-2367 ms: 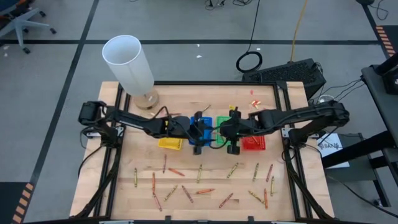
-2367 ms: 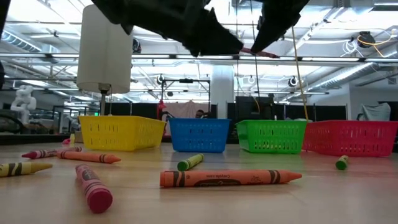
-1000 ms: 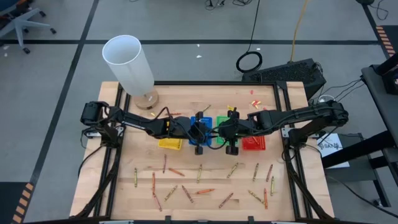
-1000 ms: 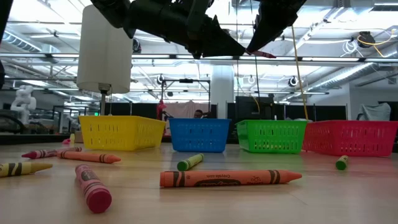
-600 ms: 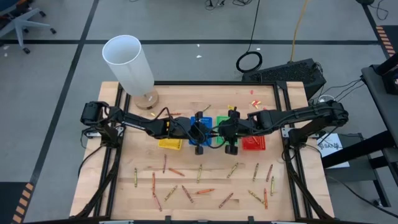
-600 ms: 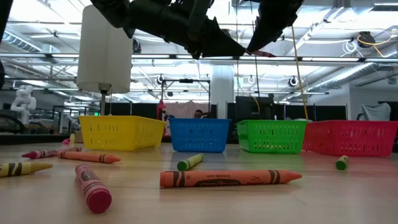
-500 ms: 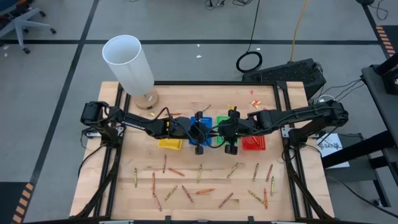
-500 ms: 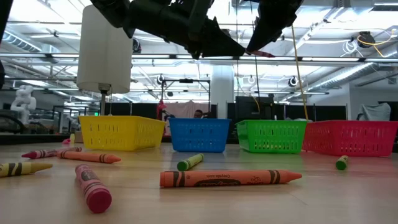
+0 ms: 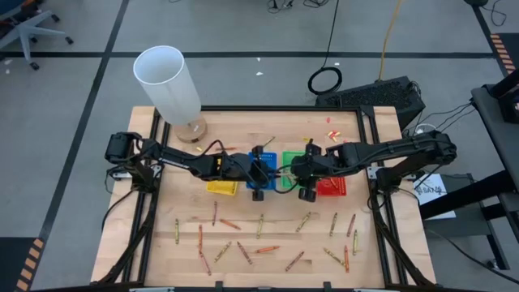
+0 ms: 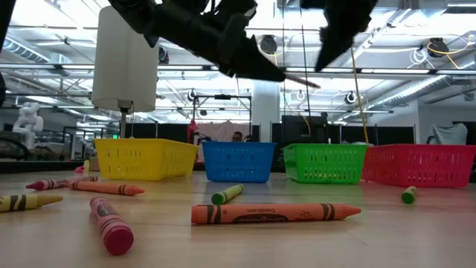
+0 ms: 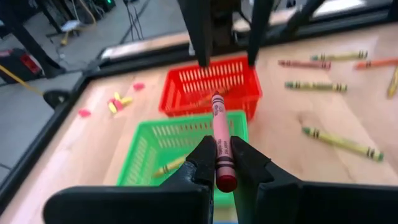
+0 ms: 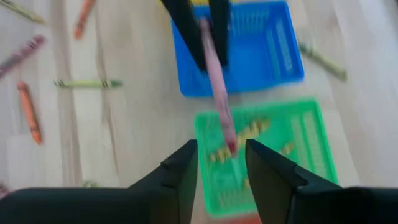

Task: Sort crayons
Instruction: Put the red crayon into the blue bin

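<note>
A pink-red crayon (image 11: pixel 218 134) is held in my left gripper (image 11: pixel 221 154), which is shut on it above the green tray (image 11: pixel 163 143). In the low view the crayon (image 10: pixel 299 80) sticks out past the fingers, high over the table. My right gripper (image 12: pixel 222 152) stands open just beyond the crayon's free end (image 12: pixel 231 147), its fingers on either side and apart from it. More crayons (image 9: pixel 261 225) lie scattered flat on the table's near half. My left gripper pinches the crayon between its two fingers close to its blunt back end (image 11: pixel 224 177). The fingers come nearly level from the table's left and lie along the crayon. The crayon juts out toward the table's right, tipped slightly down, clear of the trays.
Yellow (image 9: pixel 220 186), blue (image 9: pixel 268 159), green (image 9: pixel 289 180) and red (image 9: pixel 331 187) trays stand in a row at mid-table. The green tray holds several crayons (image 12: pixel 252 132). A tall white cylinder (image 9: pixel 168 81) stands at the far left corner. Small pink scraps (image 9: pixel 331 133) lie at the far right.
My right gripper has opened and let go of the crayon. The crayon is now held in my left gripper, whose fingers have tipped down a little, so that the crayon's free end now points lower.
</note>
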Controlling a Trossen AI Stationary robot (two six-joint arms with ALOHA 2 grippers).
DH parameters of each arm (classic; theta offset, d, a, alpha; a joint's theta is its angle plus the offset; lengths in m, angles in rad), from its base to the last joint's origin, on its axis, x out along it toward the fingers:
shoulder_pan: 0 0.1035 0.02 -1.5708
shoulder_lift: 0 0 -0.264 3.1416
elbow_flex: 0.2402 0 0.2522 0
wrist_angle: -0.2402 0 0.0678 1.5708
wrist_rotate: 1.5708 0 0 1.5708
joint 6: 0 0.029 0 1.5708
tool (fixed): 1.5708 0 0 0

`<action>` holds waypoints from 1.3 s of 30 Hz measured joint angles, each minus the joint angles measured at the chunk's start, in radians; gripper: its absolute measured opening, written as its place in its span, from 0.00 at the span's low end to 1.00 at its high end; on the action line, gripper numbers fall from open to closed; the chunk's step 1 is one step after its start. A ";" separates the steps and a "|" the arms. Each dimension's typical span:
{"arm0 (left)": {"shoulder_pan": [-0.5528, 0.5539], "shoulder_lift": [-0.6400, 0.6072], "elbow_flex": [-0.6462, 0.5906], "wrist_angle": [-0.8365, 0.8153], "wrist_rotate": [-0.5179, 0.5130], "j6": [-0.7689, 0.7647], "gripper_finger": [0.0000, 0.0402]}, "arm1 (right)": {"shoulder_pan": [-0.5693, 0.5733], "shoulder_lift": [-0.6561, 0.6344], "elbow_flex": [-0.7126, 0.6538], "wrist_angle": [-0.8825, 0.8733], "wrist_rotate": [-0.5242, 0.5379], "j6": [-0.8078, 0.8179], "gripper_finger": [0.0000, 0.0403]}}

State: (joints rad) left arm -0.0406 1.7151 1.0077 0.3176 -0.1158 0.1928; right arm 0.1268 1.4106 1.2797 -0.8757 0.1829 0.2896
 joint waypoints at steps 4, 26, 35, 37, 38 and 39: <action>-0.008 -0.001 0.000 -0.080 0.001 0.006 0.06 | 0.017 -0.003 0.000 -0.089 0.006 0.094 0.32; -0.126 -0.051 0.004 -0.371 -0.320 -0.106 0.06 | 0.350 -0.002 -0.004 -0.109 0.340 0.414 0.32; -0.155 -0.064 0.004 -0.442 -0.543 -0.165 0.06 | 0.504 -0.002 -0.179 0.351 0.715 0.418 0.32; -0.157 -0.064 0.004 -0.458 -0.588 -0.200 0.06 | 0.513 0.001 -0.238 0.546 0.776 0.319 0.32; -0.157 -0.064 0.004 -0.470 -0.604 -0.221 0.06 | 0.513 0.005 -0.264 0.637 0.784 0.258 0.32; -0.156 -0.064 0.004 -0.480 -0.618 -0.244 0.06 | 0.513 0.008 -0.287 0.708 0.780 0.202 0.32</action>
State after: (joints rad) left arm -0.1967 1.6508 1.0115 -0.1626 -0.7333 -0.0515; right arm 0.6399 1.4187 0.9926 -0.1679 0.9630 0.4920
